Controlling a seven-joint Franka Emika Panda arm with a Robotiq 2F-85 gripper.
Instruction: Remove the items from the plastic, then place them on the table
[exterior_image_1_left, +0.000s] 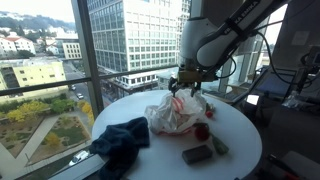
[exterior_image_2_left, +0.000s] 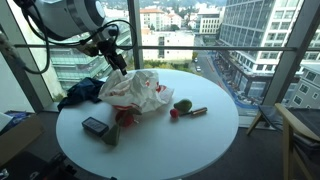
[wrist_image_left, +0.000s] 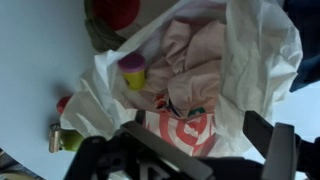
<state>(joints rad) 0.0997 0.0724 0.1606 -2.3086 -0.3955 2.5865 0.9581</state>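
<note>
The plastic (exterior_image_1_left: 170, 115) (exterior_image_2_left: 135, 92) (wrist_image_left: 250, 60) lies crumpled in the middle of the round white table (exterior_image_1_left: 240, 125) (exterior_image_2_left: 190, 140), red print showing through it. A pale pink-white cloth (wrist_image_left: 195, 55) sits inside its open mouth. The dark navy cloth (exterior_image_1_left: 120, 142) (exterior_image_2_left: 80, 94) lies outside the bag at the table's edge. My gripper (exterior_image_1_left: 187, 88) (exterior_image_2_left: 118, 62) (wrist_image_left: 205, 150) hovers just above the bag, open, with nothing between its fingers (wrist_image_left: 270, 140).
A small dark block (exterior_image_1_left: 196, 154) (exterior_image_2_left: 95, 126) and a red round object (exterior_image_1_left: 202, 131) (exterior_image_2_left: 125, 118) lie beside the bag. A small yellow and purple piece (wrist_image_left: 132, 70) rests at the bag's mouth. A green item (exterior_image_2_left: 183, 104) and a brown stick (exterior_image_2_left: 197, 111) lie nearby. Windows stand close behind the table.
</note>
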